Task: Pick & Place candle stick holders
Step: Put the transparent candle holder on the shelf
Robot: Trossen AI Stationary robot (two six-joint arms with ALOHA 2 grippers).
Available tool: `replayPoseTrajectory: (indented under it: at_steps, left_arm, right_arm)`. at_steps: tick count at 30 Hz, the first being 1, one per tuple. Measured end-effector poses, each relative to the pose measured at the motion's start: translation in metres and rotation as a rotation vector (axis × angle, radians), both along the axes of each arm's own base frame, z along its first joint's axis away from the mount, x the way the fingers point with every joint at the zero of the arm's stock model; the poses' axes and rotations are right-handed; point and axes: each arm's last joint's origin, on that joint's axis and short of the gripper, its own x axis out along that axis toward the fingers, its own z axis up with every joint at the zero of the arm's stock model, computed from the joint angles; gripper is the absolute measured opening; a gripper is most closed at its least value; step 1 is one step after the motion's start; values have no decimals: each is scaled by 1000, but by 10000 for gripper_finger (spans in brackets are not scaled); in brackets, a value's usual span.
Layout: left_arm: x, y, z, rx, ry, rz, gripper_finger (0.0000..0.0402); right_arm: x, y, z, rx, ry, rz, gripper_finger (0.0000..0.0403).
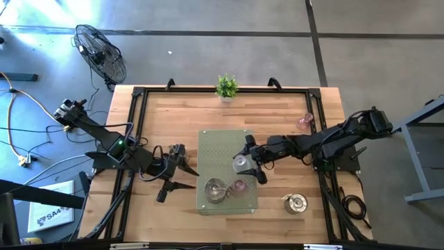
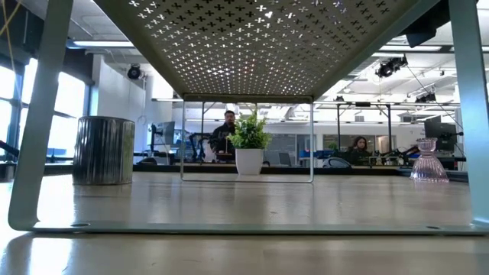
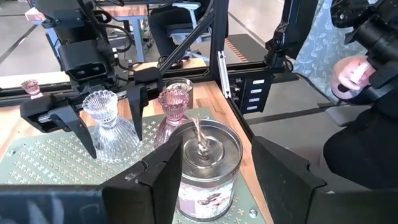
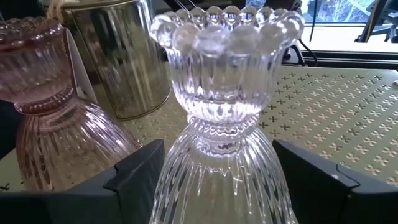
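On the green perforated platform [image 1: 227, 149] stand a clear glass candle stick holder [image 1: 241, 164], a pink glass one [image 1: 239, 186] and a silver metal one [image 1: 216, 189], each on its base. My right gripper [image 1: 251, 161] is open, reaching from the table's right, with its fingers on either side of the clear holder [image 4: 221, 93]. My left gripper [image 1: 182, 177] is open at the platform's left edge, raised, short of the silver holder [image 3: 208, 165], which shows between its fingers farther off. My right gripper has its fingers [image 3: 79, 127] level, close on either side of the clear holder's flared base [image 3: 115, 140]. Whether they touch the glass I cannot tell. The holder stands upright on the platform.
Another pink glass holder [image 1: 305, 123] stands at the table's right far side and a silver one [image 1: 295, 203] at the right near side. A silver tin [image 2: 103, 150] stands on the table left of the platform. A small potted plant [image 1: 226, 87] is at the far edge.
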Motion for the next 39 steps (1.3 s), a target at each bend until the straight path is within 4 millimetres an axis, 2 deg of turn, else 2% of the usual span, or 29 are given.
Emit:
replayPoseTrajectory:
  at_steps: [33,39]
  left_arm:
    - [-1,0,-2,4,20,3,186]
    - [-1,0,-2,7,23,3,186]
  right_arm:
    - [-1,-4,-2,-13,29,52,288]
    - [-1,-4,-3,-13,32,52,322]
